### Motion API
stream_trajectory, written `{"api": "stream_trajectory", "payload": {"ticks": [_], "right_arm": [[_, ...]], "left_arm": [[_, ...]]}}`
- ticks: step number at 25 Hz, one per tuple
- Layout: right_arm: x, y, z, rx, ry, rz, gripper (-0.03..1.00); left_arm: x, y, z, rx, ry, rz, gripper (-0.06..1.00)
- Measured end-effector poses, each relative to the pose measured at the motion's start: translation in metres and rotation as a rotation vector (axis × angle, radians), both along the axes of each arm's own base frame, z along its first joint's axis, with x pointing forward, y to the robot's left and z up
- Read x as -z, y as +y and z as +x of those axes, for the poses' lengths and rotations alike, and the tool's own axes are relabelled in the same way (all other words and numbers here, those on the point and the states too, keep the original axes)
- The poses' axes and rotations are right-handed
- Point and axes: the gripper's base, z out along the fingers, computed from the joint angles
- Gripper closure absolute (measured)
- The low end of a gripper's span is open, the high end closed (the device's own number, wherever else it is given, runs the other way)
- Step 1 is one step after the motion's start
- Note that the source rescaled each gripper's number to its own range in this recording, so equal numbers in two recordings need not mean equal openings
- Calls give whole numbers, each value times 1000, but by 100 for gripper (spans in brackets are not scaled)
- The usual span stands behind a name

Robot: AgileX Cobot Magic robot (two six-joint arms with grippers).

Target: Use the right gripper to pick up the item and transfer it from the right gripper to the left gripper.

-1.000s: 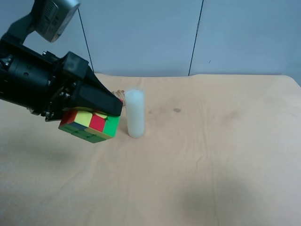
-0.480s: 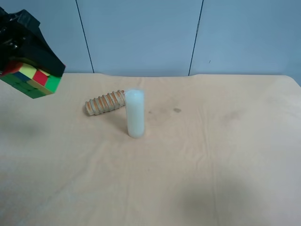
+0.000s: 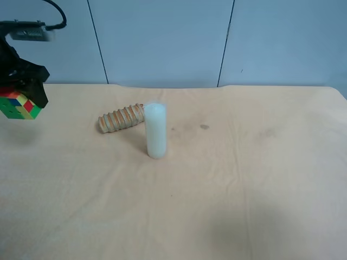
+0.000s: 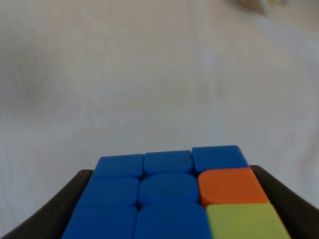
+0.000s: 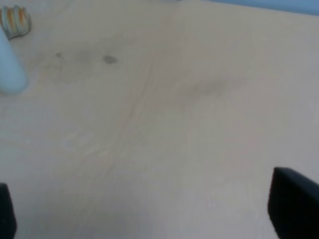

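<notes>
One puzzle cube (image 3: 19, 105), one white cylinder (image 3: 155, 131), one ridged roll (image 3: 120, 118).

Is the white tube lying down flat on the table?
No, the white tube stands upright on the table, next to the brown ridged roll.

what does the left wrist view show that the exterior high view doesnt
Only the left wrist view shows the small multicoloured puzzle cube's blue face close up, with one orange and one yellow-green square, clamped between the left hand's dark fingers.

Only the exterior high view shows the upright white cylinder standing beside the lying brown ridged roll, and the cube's red, green and yellow squares.

Both show the cube held off the beige cloth-covered table by the left hand, at the exterior high view's left edge.
</notes>
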Motion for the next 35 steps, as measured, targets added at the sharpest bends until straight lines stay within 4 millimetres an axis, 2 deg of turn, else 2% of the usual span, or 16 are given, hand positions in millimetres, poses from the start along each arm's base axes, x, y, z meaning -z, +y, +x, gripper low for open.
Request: {"api": "stream_trajectory", "payload": {"ticks": [5, 12, 16, 23, 24, 26, 27, 29, 31, 35], "right_arm": [[0, 0, 0, 0, 0, 0, -3], [0, 0, 0, 0, 0, 0, -3], [0, 0, 0, 0, 0, 0, -3], [0, 0, 0, 0, 0, 0, -3], [0, 0, 0, 0, 0, 0, -3], [0, 0, 0, 0, 0, 0, -3], [0, 0, 0, 0, 0, 0, -3], [0, 0, 0, 0, 0, 0, -3], [0, 0, 0, 0, 0, 0, -3], [0, 0, 0, 0, 0, 0, -3]], "left_arm": [[44, 2, 33, 5, 8, 31, 94], [89, 2, 69, 13, -24, 45, 94], [105, 2, 77, 16, -50, 48, 94], [113, 4, 77, 45, -18, 91, 92], [114, 5, 76, 51, -3, 102, 78], [117, 7, 74, 49, 22, 118, 29], [117, 7, 74, 48, 31, 123, 14], [113, 8, 74, 43, 42, 127, 1], [102, 8, 74, 38, 49, 132, -3], [47, 8, 71, -1, 13, 121, -4]]}}
